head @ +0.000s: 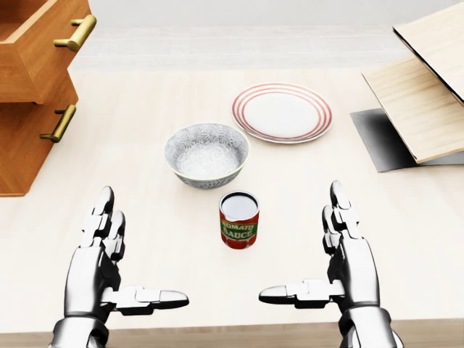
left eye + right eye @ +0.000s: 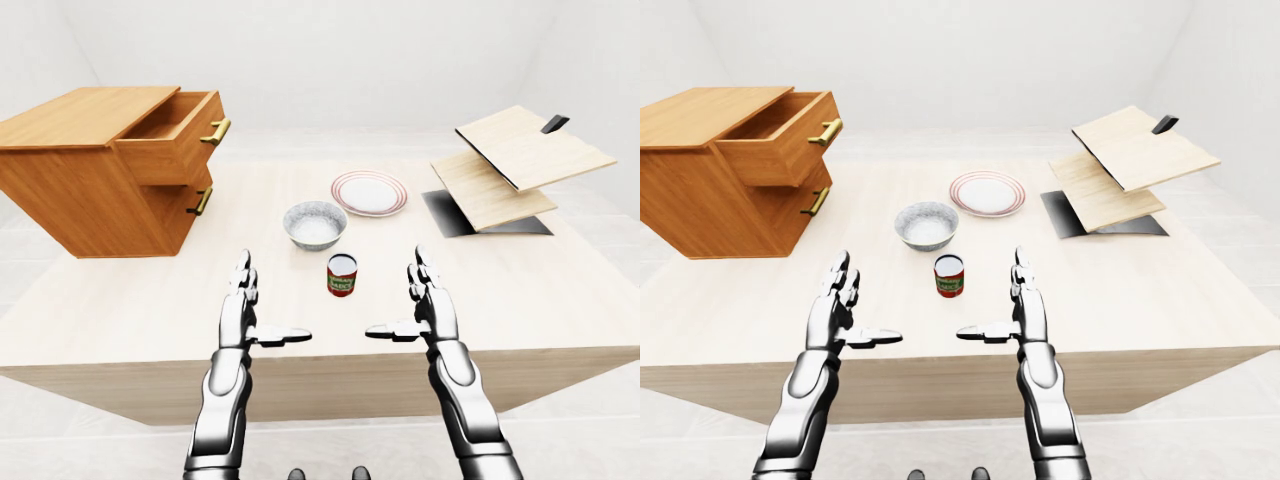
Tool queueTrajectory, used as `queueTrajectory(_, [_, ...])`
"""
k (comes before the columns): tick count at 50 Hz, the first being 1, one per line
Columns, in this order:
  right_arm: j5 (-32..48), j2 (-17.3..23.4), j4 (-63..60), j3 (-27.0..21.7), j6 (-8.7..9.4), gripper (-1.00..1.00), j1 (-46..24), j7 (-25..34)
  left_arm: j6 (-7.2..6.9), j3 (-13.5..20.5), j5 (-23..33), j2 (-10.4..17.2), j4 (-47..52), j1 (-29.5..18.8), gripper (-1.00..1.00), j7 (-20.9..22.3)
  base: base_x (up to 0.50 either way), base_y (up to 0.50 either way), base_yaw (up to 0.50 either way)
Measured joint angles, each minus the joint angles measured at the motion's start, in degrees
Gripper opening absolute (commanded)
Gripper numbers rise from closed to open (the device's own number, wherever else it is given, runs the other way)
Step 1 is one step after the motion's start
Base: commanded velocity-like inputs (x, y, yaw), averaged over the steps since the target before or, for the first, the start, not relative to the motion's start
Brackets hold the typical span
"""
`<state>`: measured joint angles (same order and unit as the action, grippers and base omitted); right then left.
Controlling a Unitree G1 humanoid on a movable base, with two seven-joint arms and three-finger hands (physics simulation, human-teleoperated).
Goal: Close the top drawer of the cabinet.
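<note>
You're in a bare sim room, not a real home: plain white walls and pale floor, flat render look, one big light-wood table [image 2: 560, 300] filling the view. What's laid out reads kitchen/dining. Tomato sauce can [image 1: 239, 220] sits between your two hands, patterned bowl [image 1: 206, 154] just beyond it, red-rimmed plate [image 1: 283, 112] farther up and twd your right-hand side. Wooden cabinet [image 2: 90, 180] w/ brass handles stands well up and left of your left hand [image 1: 101, 268]. Stacked wood boards [image 2: 520, 160] on a dark mat lie up and right of your right hand [image 1: 341, 261].
</note>
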<state>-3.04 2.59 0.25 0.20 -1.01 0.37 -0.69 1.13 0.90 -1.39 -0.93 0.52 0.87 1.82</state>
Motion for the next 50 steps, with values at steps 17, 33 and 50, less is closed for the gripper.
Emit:
queueTrajectory(17, [0.76,-0.41,-2.04,-1.36,1.68,1.0,0.65,1.78,-1.6,2.39,-0.65,1.47,0.19,-1.15,1.0,-0.14,0.0,0.0,0.0])
queueTrajectory(33, [3.73,-0.36,-16.93,-2.52,6.01,1.0,2.54,3.67,-6.13,4.02,-2.48,2.55,9.8,-1.88,1.0,-2.41,0.0,0.0,0.0])
queueTrajectory(50, [6.27,0.96,-32.99,-5.15,6.01,1.0,0.33,6.8,-6.13,5.46,-4.04,3.42,23.02,-3.63,1.0,-3.72,0.0,0.0,0.0])
